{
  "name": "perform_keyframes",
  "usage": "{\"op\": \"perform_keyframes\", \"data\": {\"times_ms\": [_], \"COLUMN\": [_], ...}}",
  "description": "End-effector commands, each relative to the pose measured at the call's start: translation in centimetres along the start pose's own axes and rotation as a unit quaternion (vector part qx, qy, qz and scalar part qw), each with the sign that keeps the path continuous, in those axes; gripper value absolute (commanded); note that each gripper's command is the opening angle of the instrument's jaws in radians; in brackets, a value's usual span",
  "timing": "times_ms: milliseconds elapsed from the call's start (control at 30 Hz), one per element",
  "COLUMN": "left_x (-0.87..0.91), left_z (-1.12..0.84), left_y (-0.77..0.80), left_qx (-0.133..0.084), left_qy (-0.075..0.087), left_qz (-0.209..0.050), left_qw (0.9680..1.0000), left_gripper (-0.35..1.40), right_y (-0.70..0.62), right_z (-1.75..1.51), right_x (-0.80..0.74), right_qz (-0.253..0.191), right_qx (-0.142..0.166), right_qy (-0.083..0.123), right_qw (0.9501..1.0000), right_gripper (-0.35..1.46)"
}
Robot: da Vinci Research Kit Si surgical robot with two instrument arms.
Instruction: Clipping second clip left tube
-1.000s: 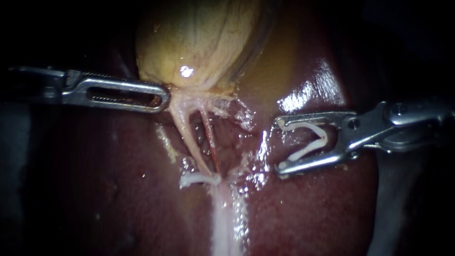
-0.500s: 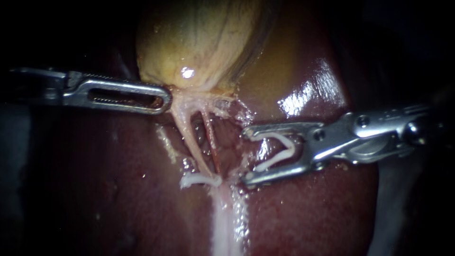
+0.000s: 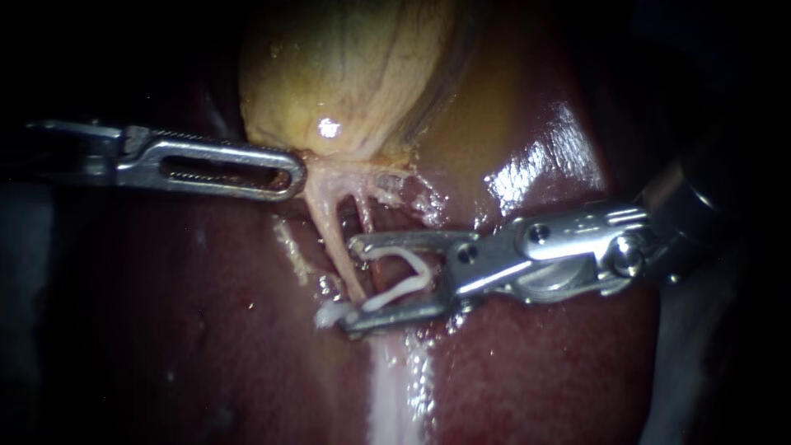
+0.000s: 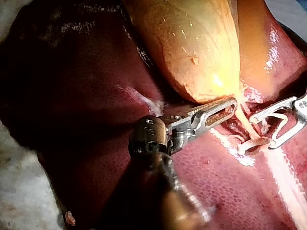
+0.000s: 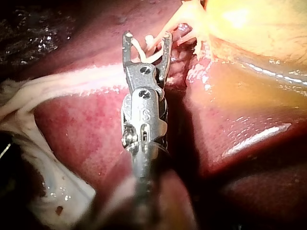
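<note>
endoscope view shows one closed clip (image 3: 329, 313) already low on the left tube (image 3: 329, 222), and the claw of the left instrument (image 3: 290, 175) is clamped on the neck of the gallbladder (image 3: 346, 66). the claw of the right instrument (image 3: 351, 285) stands wide, carrying an open clip (image 3: 404, 276), with its tips at the left tube just above the closed clip. seating the tube fully inside and squeezing shut is, i judge, what remains.

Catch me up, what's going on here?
Left tool grips the tissue just under the gallbladder. Right tool holds an open clip in its jaws, mouth at the tubes, on the gallbladder side of a seated clip. The open clip is not closed yet.
</note>
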Motion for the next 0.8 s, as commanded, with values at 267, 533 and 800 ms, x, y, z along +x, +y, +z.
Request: {"op": "perform_keyframes", "data": {"times_ms": [267, 533, 800], "left_x": [0.01, 0.0, 0.0], "left_z": [0.0, 0.01, 0.02], "left_y": [0.02, 0.03, 0.04], "left_qx": [0.002, 0.002, 0.001], "left_qy": [0.001, 0.002, 0.001], "left_qz": [0.0, 0.0, 0.0], "left_qw": [1.0, 1.0, 1.0], "left_gripper": [-0.35, -0.35, -0.35], "right_y": [0.04, -0.02, -0.02], "right_z": [0.16, 0.36, 0.47], "right_x": [-0.13, -0.22, -0.2], "right_qz": [0.007, 0.017, 0.024], "right_qx": [0.005, 0.023, 0.027], "right_qy": [-0.007, -0.008, -0.008], "right_qw": [0.9999, 0.9996, 0.9993], "right_gripper": [0.49, 0.49, 0.49]}}
